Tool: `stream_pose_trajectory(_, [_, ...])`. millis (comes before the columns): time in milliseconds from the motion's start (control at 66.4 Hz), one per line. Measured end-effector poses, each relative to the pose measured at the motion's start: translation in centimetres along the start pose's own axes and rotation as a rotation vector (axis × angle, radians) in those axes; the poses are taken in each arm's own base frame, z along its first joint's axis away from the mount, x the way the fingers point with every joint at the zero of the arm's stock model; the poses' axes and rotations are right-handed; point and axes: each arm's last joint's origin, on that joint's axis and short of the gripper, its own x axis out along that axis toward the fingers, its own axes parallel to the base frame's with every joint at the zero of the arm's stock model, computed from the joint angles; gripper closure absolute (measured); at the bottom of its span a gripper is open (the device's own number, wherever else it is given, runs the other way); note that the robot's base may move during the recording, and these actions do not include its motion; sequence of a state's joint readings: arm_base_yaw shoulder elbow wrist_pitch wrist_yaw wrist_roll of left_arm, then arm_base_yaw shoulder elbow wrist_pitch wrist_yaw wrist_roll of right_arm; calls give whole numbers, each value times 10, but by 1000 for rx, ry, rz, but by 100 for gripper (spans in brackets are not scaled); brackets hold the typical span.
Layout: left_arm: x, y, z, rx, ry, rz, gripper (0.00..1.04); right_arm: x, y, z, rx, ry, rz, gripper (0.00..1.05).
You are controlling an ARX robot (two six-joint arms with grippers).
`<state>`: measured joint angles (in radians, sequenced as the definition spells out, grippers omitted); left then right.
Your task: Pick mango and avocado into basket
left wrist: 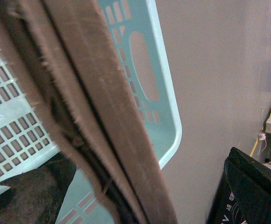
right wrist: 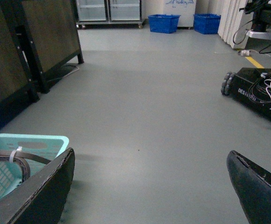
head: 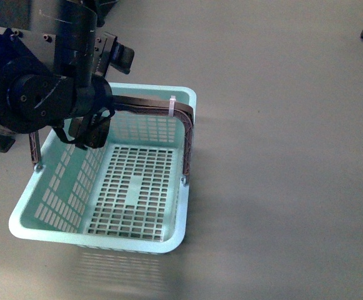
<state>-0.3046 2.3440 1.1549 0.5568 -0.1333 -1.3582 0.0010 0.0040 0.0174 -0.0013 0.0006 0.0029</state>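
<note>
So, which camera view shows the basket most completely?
The front view: nearly the whole basket is visible, with its slotted floor and handle. The left wrist view shows only part of the floor and walls behind the handle; the right wrist view shows one corner.

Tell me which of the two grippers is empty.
The right gripper: its jaws stand wide apart with only floor between them. The left gripper is open around the basket handle.

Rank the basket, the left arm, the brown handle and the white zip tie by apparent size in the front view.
1. basket, largest.
2. left arm, though it is cropped and nearer the camera, so this place is unsure.
3. brown handle.
4. white zip tie, smallest.
</note>
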Motion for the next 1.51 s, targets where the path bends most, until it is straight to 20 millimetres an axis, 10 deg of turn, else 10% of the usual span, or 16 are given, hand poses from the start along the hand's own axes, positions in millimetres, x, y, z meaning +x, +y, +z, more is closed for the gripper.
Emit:
stream_pose_trajectory(226, [24,-4,-7,18,14,21,9,0,0,0,0,0,0,9])
stream_pose_trajectory(572, [28,-5,-15,-96,19,-2,72,0,0,0,0,0,0,9])
stream_pose_trajectory(843, [16,-5,-17,-125,12,-6,78,0,0,0,0,0,0,9])
stream_pose_trajectory(1054, [-35,-14,-6,-179,-16,-11,78,0,0,0,0,0,0,9])
stream_pose_trajectory(1506, [-229,-88,44,-279,-97,-246,78,0,0,0,0,0,0,9])
